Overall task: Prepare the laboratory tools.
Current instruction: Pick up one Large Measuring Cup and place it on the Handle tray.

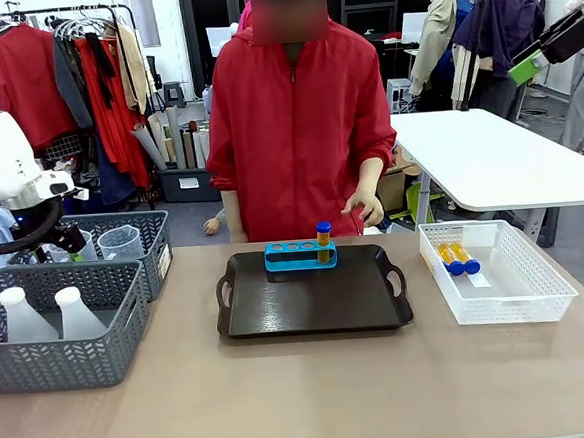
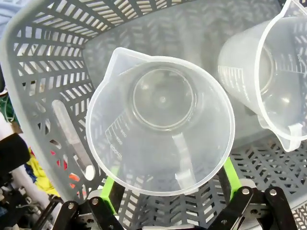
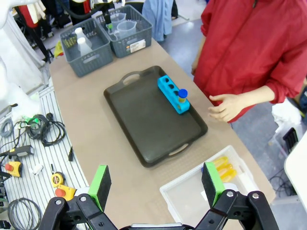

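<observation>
The clear beaker (image 2: 160, 124) sits inside the grey basket (image 2: 43, 72). I think it is light, thin and slippery. The left gripper (image 2: 170, 191) is wide open beside its rim, holding nothing. Pinch the wall softly.

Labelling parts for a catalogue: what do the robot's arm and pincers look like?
The left arm is glossy white, with a black cable looped below it. The left pincer and right pincer match: black linked fingers with silver bolts, tipped with bright green pads.
</observation>
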Action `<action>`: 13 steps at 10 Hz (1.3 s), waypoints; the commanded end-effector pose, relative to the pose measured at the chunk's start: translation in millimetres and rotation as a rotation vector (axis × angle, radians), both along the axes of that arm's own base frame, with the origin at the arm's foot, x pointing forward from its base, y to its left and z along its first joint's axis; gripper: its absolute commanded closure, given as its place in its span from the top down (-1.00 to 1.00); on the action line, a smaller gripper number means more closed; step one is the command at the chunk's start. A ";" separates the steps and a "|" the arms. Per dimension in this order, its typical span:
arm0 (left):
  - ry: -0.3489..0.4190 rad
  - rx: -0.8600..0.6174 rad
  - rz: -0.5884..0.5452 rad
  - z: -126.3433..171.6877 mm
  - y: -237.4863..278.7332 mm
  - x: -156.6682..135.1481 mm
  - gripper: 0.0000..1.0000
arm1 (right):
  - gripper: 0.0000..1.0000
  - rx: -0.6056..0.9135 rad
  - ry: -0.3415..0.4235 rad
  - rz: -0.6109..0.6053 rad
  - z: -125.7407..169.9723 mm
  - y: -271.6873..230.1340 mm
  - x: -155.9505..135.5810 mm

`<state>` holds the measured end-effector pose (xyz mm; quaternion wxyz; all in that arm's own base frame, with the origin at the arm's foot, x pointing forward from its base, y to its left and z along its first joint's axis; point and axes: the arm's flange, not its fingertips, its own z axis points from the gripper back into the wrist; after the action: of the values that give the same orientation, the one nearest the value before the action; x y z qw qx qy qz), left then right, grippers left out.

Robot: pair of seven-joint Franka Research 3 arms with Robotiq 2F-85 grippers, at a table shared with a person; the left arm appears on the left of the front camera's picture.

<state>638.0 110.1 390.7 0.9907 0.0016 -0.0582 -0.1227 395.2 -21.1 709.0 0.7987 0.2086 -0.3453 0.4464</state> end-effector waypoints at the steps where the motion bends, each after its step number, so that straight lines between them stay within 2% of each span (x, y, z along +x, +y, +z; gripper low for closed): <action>1: -0.007 -0.010 -0.004 -0.1 5.1 4.7 0.61 | 1.00 0.006 -0.005 0.008 1.5 1.2 -1.3; 5: -0.018 -0.015 0.011 2.9 7.8 5.1 -0.93 | 1.00 0.006 -0.005 0.008 1.5 1.2 -1.3; 6: -0.019 -0.014 0.014 3.9 8.4 5.4 -1.00 | 1.00 0.006 -0.005 0.008 1.5 1.2 -1.3; 10: -0.026 -0.010 0.017 10.8 10.1 3.4 -1.00 | 1.00 0.006 -0.005 0.008 1.5 1.2 -1.3; 13: -0.041 -0.009 -0.008 41.1 3.7 -5.2 -1.00 | 1.00 0.006 -0.005 0.008 1.5 1.2 -1.3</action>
<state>638.9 115.6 417.4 0.9900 0.0058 -0.0759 -0.1190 395.2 -21.1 709.0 0.7987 0.2086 -0.3453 0.4464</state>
